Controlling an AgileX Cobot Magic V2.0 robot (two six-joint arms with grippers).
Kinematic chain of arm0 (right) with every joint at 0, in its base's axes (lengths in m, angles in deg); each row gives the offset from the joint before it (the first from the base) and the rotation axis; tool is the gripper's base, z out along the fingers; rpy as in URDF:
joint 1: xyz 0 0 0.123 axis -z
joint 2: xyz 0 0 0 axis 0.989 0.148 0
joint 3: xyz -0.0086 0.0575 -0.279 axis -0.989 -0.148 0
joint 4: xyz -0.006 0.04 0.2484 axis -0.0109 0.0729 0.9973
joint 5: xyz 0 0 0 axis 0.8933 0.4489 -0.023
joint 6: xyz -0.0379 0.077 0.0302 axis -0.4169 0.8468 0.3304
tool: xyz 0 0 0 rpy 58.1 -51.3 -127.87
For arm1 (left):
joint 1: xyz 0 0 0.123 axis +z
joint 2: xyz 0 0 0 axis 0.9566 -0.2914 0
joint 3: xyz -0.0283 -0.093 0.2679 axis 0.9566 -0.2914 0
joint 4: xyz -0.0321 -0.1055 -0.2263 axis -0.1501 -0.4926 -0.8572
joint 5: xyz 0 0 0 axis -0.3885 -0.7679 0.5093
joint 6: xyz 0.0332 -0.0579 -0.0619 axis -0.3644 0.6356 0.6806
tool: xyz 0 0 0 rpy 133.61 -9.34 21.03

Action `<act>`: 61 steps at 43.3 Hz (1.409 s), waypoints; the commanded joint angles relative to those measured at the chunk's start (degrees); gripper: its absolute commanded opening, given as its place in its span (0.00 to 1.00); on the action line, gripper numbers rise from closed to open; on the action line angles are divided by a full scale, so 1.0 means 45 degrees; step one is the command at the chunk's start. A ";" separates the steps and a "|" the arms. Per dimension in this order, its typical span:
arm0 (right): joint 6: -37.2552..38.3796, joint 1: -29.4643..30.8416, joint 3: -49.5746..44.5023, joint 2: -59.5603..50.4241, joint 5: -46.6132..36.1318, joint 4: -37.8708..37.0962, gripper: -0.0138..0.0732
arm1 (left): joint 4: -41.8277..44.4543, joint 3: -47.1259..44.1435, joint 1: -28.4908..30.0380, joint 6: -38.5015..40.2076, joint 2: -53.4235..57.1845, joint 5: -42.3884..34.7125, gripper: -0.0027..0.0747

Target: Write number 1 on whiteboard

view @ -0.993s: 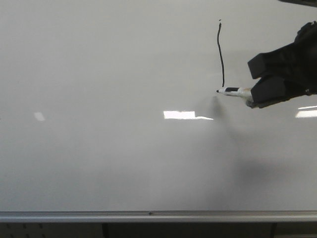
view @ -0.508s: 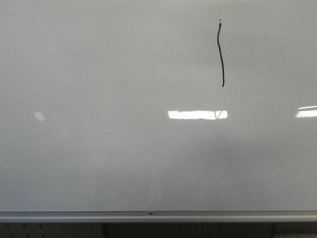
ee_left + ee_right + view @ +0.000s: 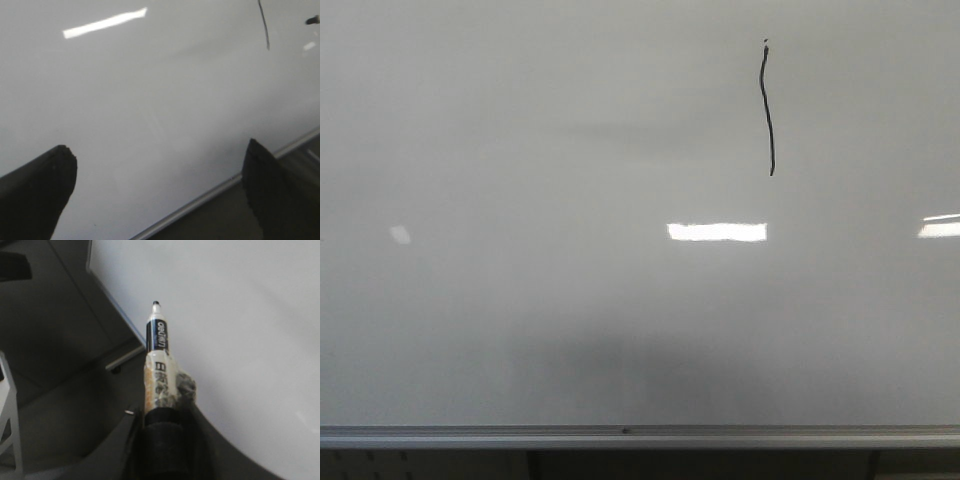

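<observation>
The number 1 (image 3: 767, 110) sits at two o'clock on the whiteboard (image 3: 520, 200). Left jaws spread; right jaws pinch a marker (image 3: 159, 365).

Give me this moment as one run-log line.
number 1: drawn on whiteboard | right end effector: grips marker, tip off board | left end effector: open, empty

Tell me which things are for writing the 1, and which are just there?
For the job:
- whiteboard
- number 1, already drawn
- marker, held in the right gripper

Just there:
- left gripper, open and empty
- light reflections
- metal rail
</observation>
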 commanded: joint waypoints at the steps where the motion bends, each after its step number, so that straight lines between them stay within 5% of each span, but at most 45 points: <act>1: 0.0025 -0.0023 0.0710 0.0036 0.0883 -0.0278 0.09 | -0.0083 0.1256 -0.1189 -0.1526 -0.0841 0.0445 0.89; 9: -0.0536 -0.0155 0.0728 0.0096 0.1808 -0.1353 0.09 | 0.0118 0.2792 -0.3843 -0.2566 -0.2962 0.1846 0.85; 19: -0.1253 -0.2002 0.0728 0.0096 0.1533 -0.2269 0.09 | 0.1518 0.4735 -0.6198 -0.2566 -0.5721 0.2485 0.85; 34: -0.1253 -0.2935 0.0728 0.0096 0.0233 -0.2730 0.09 | 0.1241 0.6224 -0.6351 -0.2566 -0.6861 0.3071 0.83; 48: -0.1253 -0.2935 0.0728 0.0114 -0.0060 -0.2684 0.09 | 0.0983 0.6224 -0.6351 -0.2566 -0.6870 0.3038 0.49; 61: -0.1350 -0.2935 0.0728 0.0114 0.0380 -0.1857 0.09 | 0.0983 0.6224 -0.6351 -0.2566 -0.6891 0.2787 0.48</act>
